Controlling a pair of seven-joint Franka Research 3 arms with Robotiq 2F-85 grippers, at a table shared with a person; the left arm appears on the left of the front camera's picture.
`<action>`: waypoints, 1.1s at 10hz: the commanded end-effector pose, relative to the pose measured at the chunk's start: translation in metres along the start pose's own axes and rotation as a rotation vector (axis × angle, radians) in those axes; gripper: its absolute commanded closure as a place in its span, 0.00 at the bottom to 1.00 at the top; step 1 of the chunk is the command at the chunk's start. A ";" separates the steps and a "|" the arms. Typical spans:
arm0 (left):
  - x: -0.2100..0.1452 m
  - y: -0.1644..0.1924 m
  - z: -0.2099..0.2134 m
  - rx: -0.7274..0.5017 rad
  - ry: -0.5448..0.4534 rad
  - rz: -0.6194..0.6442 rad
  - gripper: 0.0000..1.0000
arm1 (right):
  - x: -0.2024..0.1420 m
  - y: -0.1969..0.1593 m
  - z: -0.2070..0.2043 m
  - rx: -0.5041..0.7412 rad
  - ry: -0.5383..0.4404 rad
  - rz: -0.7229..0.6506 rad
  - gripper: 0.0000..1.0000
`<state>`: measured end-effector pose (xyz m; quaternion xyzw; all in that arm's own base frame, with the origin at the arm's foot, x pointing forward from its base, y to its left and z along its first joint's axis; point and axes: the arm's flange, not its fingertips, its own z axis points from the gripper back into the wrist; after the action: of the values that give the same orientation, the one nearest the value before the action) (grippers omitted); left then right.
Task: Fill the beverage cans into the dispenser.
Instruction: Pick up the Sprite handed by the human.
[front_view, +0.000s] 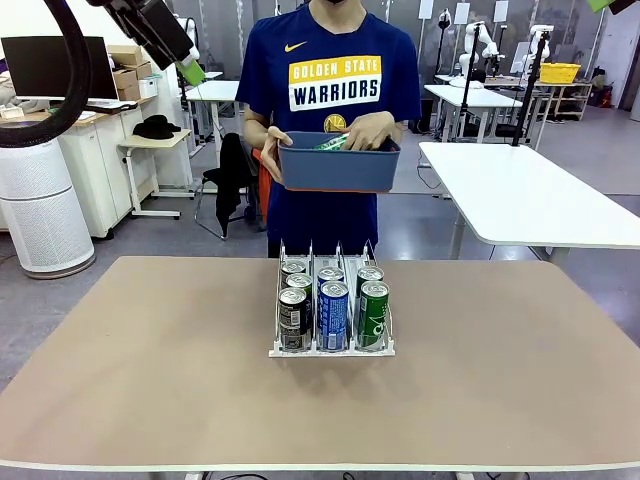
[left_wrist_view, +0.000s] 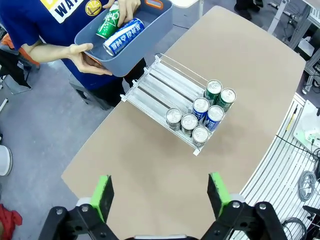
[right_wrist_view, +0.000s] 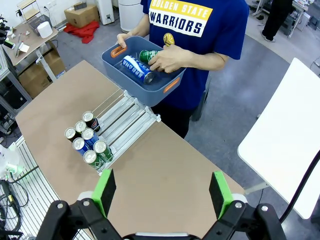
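The dispenser (front_view: 300, 352) sits mid-table (front_view: 140, 360), its three lanes running toward 12 o'clock. Seven cans (front_view: 333, 312) stand upright, packed at its near end: three dark ones in the 9 o'clock lane, two blue in the middle and two green in the 3 o'clock lane. The far halves of the lanes hold none.

At 12 o'clock, past the table's far edge, a person holds a blue bin (front_view: 338, 170) at waist height. One hand (front_view: 271, 150) grips its side. The other hand (front_view: 372, 130) reaches in onto a green can (right_wrist_view: 145, 54), and a blue-and-white can (right_wrist_view: 137, 69) lies beside it.

The left gripper (left_wrist_view: 160, 194) hangs high over the table, jaws spread wide, holding nothing. The right gripper (right_wrist_view: 162, 192) is the same, wide apart and empty. In the front view the left arm (front_view: 150, 30) shows at 11 o'clock.

The tabletop is tan. Behind it are a grey floor, a white table (front_view: 520, 190) at 2 o'clock and a monitor (front_view: 45, 65) at 10 o'clock.
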<state>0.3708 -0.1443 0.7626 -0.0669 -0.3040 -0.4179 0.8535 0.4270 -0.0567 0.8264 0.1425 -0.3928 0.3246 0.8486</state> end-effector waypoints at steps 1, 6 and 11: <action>-0.001 0.000 0.000 -0.004 0.005 0.006 0.00 | -0.001 0.002 -0.001 0.008 0.000 0.002 0.00; -0.001 0.000 0.000 -0.004 0.005 0.006 0.00 | -0.001 0.002 -0.001 0.008 0.000 0.002 0.00; -0.001 0.000 0.000 -0.004 0.005 0.006 0.00 | -0.001 0.002 -0.001 0.008 0.000 0.002 0.00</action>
<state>0.3708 -0.1443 0.7626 -0.0669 -0.3040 -0.4180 0.8535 0.4270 -0.0567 0.8264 0.1425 -0.3928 0.3246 0.8486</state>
